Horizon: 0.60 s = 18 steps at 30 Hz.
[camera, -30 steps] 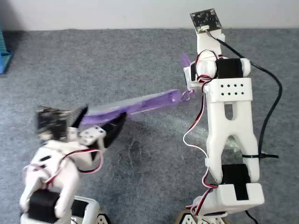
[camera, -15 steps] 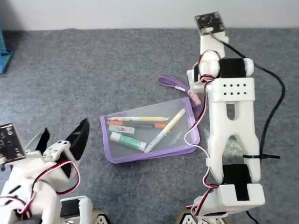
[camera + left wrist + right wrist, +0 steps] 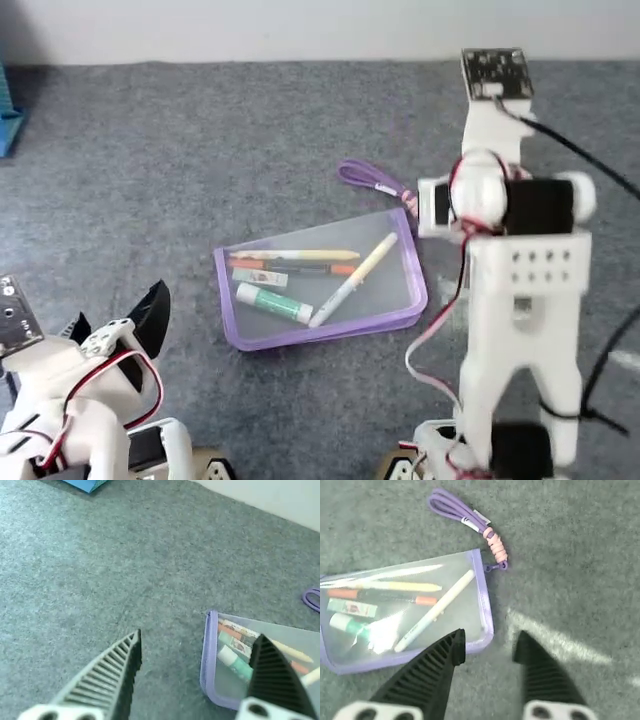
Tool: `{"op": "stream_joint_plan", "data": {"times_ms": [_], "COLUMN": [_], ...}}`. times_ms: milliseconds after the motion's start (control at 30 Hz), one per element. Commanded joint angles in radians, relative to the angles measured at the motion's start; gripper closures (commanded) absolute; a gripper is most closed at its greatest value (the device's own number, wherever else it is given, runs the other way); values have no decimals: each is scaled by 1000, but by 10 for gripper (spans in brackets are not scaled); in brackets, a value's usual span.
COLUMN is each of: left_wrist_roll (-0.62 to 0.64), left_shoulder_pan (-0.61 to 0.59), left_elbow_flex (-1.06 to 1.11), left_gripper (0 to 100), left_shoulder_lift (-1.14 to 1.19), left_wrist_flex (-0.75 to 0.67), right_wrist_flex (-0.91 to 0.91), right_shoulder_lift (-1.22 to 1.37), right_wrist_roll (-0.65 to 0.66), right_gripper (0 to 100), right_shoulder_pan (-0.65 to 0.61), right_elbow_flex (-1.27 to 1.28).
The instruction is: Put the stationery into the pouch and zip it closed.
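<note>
The pouch (image 3: 320, 290) lies flat on the grey, felt-like worktop (image 3: 200, 150) between the two arms. The stationery is already inside it: a yellow pen (image 3: 350, 280) lies slantwise, a green-and-white glue stick (image 3: 272, 303) sits toward the near edge, and an orange marker (image 3: 295, 268) and a pale pencil (image 3: 295, 254) lie side by side along the far edge. So the filling step looks done, and the zip is what remains to settle. The pull, with its pink coil (image 3: 497, 547) and purple strap (image 3: 375, 183), sits at the pouch's far corner on the right arm's side. That may mean the zip is run home, though I cannot tell from these views whether the seam is shut all along. The left gripper (image 3: 199, 636) hangs above the worktop just off the pouch's near-left corner, its fingers spread wide and holding nothing. The right gripper (image 3: 491, 635) hovers over the pouch's right edge, its fingers moderately parted and also empty. If any gap is left, the next move would be for one arm to pin the pouch while the other takes the pull at the coil. The slick, flat pouch would likely slide otherwise. The looped strap lies right beside the pull and could be pinched by mistake. A blue object (image 3: 8, 120) sits at the far left edge, well away.
</note>
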Motion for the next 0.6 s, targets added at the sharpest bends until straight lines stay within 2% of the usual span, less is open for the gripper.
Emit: {"op": "stream_joint_plan", "data": {"times_ms": [0, 67, 233, 333, 567], "left_wrist_roll": [12, 12, 14, 15, 14], "left_shoulder_pan": [-2, 0, 0, 2, 2], "left_elbow_flex": [-41, -41, -38, -4, 134], "left_gripper": [683, 746, 996, 980, 988], "left_shoulder_lift": [-2, 0, 0, 0, 0], "left_wrist_flex": [8, 5, 5, -3, -138], "right_wrist_flex": [41, 39, 36, -13, -294], "right_shoulder_lift": [-156, -246, -461, -565, -785], "right_wrist_roll": [-12, -14, -15, -15, -17], "right_gripper": [991, 980, 974, 973, 973], "right_shoulder_pan": [2, 35, 90, 134, 189], "right_elbow_flex": [110, 199, 434, 585, 962]}}
